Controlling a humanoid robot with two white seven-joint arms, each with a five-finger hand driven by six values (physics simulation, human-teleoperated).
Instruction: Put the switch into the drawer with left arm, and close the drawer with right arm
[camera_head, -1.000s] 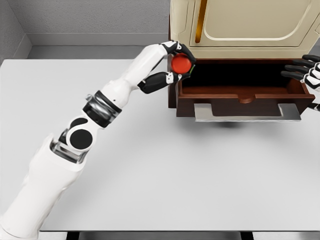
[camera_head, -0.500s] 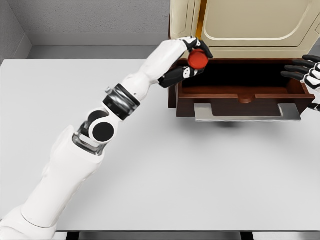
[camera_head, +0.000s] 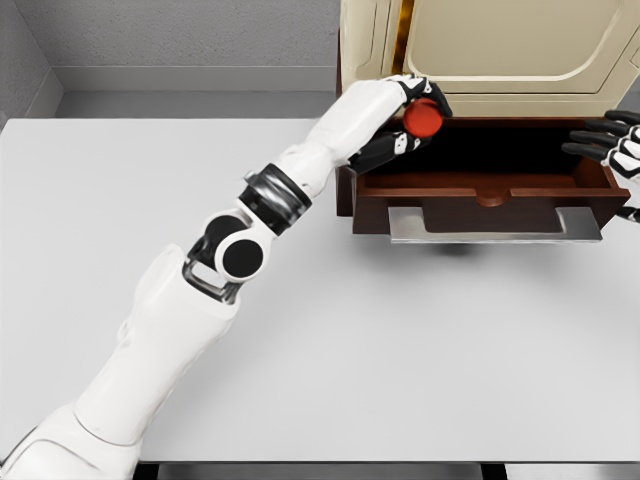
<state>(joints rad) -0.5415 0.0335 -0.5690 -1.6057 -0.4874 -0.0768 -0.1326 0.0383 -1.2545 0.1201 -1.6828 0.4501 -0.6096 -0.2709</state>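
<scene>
red switch (camera_head: 423, 118) in left hand (camera_head: 408, 122), over open drawer (camera_head: 490, 190)

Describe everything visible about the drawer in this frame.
The drawer is dark reddish-brown, wood-looking, pulled open from a cream cabinet. Its inside is dark and shows nothing lying in it. The front has a rounded notch and a grey metal plate below. The left hand holds a red switch over its left end; the right hand is beside its right wall.
</scene>
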